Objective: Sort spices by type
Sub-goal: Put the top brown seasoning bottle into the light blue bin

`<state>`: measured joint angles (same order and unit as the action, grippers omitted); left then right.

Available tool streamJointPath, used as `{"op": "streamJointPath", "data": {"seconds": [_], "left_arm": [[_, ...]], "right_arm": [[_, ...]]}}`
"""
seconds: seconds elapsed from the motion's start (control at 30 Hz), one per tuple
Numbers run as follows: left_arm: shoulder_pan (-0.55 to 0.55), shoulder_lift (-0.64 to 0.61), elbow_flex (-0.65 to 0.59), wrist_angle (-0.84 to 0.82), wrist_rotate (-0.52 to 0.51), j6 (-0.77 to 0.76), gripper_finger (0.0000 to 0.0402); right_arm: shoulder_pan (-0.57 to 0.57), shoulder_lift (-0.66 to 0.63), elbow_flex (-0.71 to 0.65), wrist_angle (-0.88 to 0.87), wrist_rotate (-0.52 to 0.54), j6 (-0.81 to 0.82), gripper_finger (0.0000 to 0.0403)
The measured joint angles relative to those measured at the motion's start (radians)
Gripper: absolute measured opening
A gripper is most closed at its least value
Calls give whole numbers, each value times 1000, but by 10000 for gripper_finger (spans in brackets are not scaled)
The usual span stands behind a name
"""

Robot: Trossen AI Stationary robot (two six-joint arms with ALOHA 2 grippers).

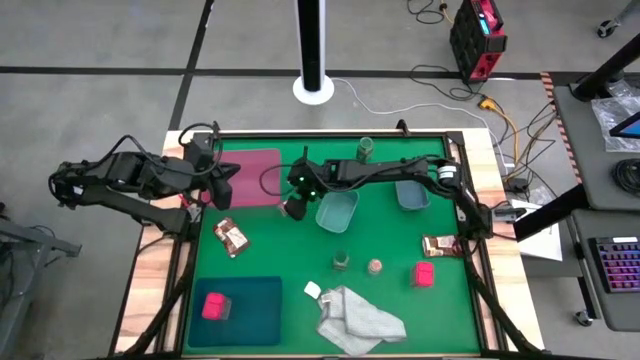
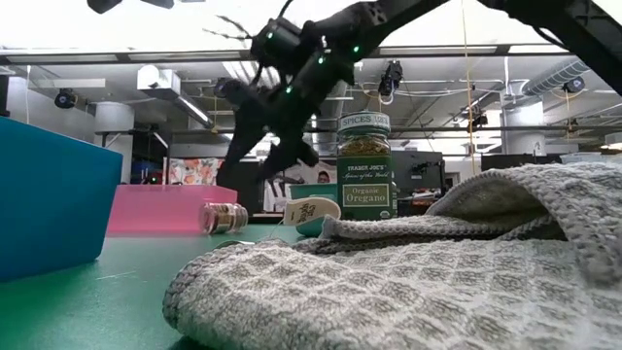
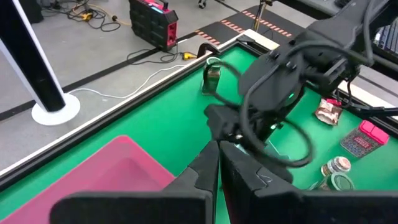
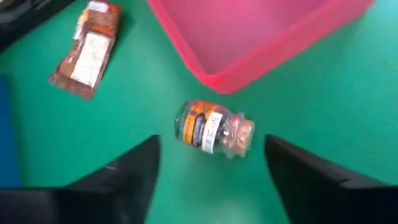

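Note:
A tan-topped jar point(image 4: 214, 132) lies on its side on the green mat, just off the pink tray's near right corner; it also shows in the low view point(image 2: 224, 216). My right gripper point(image 4: 212, 165) hovers above it, open, one finger on either side, touching nothing point(image 1: 295, 207). My left gripper point(image 1: 222, 188) waits shut over the pink tray's left end point(image 3: 218, 155). An oregano jar point(image 2: 364, 165) and another tan-topped jar point(image 1: 375, 267) stand upright mid-table. A second green jar point(image 1: 365, 148) stands at the far edge. Sachets point(image 1: 231, 237) point(image 1: 440, 245) lie flat. One pink-lidded container point(image 1: 425, 273) sits on the mat, one point(image 1: 215, 306) in the teal tray.
The pink tray point(image 1: 258, 170) lies far left and the teal tray point(image 1: 255, 300) near left. Two bluish tubs point(image 1: 337, 210) point(image 1: 411, 193) stand under the right arm. A white-grey cloth point(image 1: 355, 318) is bunched at the near edge, with a sachet between the trays.

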<state>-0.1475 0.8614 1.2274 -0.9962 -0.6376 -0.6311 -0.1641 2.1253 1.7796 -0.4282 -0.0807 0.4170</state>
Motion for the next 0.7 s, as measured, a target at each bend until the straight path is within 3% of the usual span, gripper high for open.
{"op": "streamJointPath", "data": {"seconds": [0.13,0.2,0.7], "left_arm": [[0,3,0,0,-4,14,0],[0,5,0,0,-5,19,0],[0,9,0,0,-7,19,0]], "right_arm": [[8,48,29,0,2,23,380],[12,75,49,-3,8,7,394],[22,232,186,-76,5,3,384]]}}
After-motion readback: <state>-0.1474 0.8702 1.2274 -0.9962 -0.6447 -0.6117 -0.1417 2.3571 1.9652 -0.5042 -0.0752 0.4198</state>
